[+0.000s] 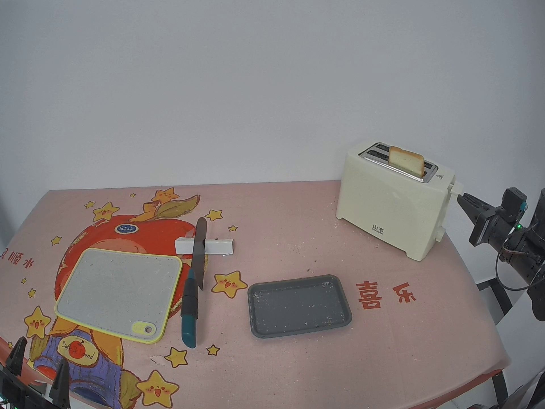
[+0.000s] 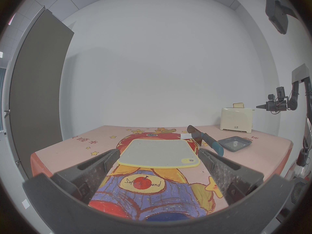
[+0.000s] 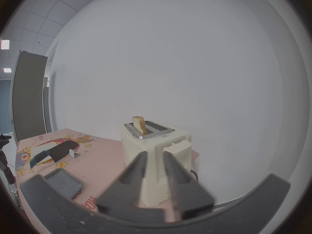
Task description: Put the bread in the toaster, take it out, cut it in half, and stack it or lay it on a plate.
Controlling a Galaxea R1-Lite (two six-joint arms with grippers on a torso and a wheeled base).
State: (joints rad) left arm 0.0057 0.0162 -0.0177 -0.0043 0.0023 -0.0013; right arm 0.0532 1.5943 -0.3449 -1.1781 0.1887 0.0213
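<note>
A cream toaster (image 1: 392, 208) stands at the table's back right, with a slice of bread (image 1: 406, 161) sticking up out of its nearer slot. My right gripper (image 1: 460, 198) hovers just off the toaster's right end, near its raised lever (image 3: 177, 147); its fingers are partly open, with nothing between them. A grey plate (image 1: 299, 305) lies in front of the toaster. A knife (image 1: 193, 285) with a teal handle rests its blade on a white block (image 1: 205, 246) beside the cutting board (image 1: 119, 293). My left gripper (image 1: 38, 364) stands open at the table's near left edge.
The table has a pink printed cloth (image 1: 318, 234) and ends close behind the toaster at a white wall. Crumbs dot the plate and the cloth around it. Its right edge runs just past the toaster.
</note>
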